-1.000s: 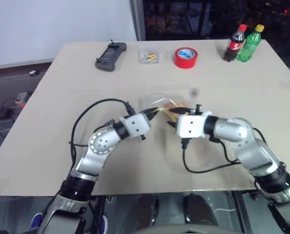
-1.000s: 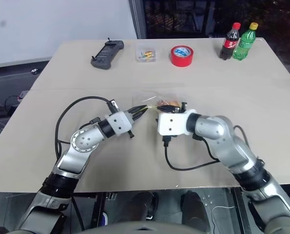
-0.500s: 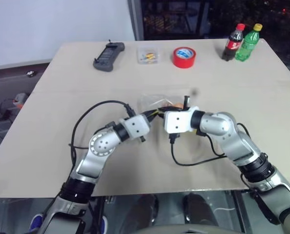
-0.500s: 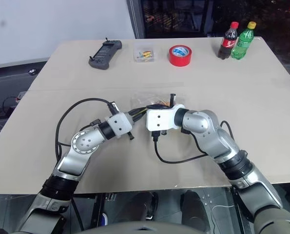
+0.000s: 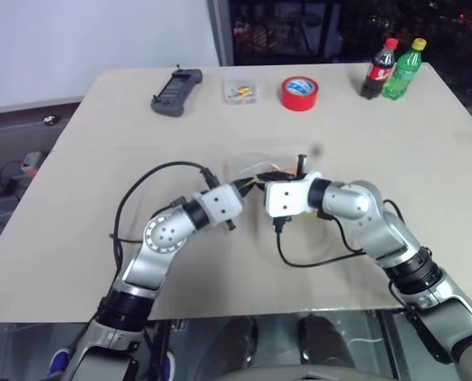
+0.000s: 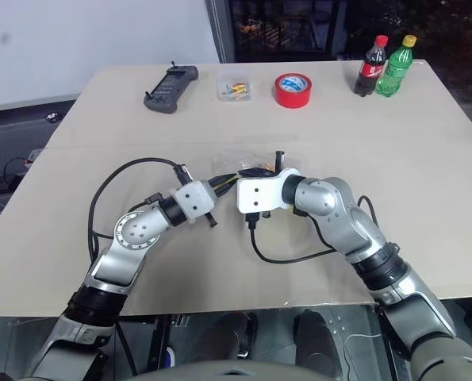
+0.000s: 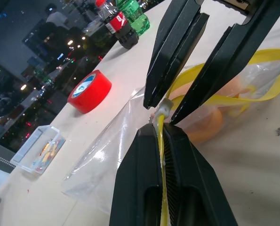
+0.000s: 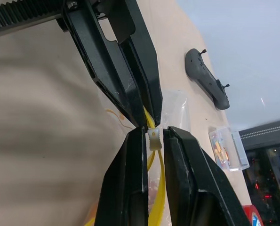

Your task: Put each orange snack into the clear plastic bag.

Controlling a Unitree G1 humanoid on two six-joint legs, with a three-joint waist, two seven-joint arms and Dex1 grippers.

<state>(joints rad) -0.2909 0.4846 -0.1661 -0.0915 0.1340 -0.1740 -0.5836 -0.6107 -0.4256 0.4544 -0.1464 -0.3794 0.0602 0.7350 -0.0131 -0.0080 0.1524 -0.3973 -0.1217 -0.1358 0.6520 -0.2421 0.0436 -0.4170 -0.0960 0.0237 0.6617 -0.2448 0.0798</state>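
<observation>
At table centre, both orange snacks [image 7: 210, 120] lie inside the clear plastic bag [image 7: 130, 141]; left gripper [image 7: 161, 134] clamps its yellow seal strip [image 7: 161, 141], right gripper [image 8: 153, 134] pinches the white slider [image 8: 154, 139], so only sealing appears left.

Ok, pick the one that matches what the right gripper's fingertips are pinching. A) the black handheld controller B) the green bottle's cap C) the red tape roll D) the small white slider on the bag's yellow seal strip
D: in the right wrist view, the right gripper pinches the small white slider on the yellow seal strip of the clear plastic bag, while the left gripper clamps the same strip.
</observation>
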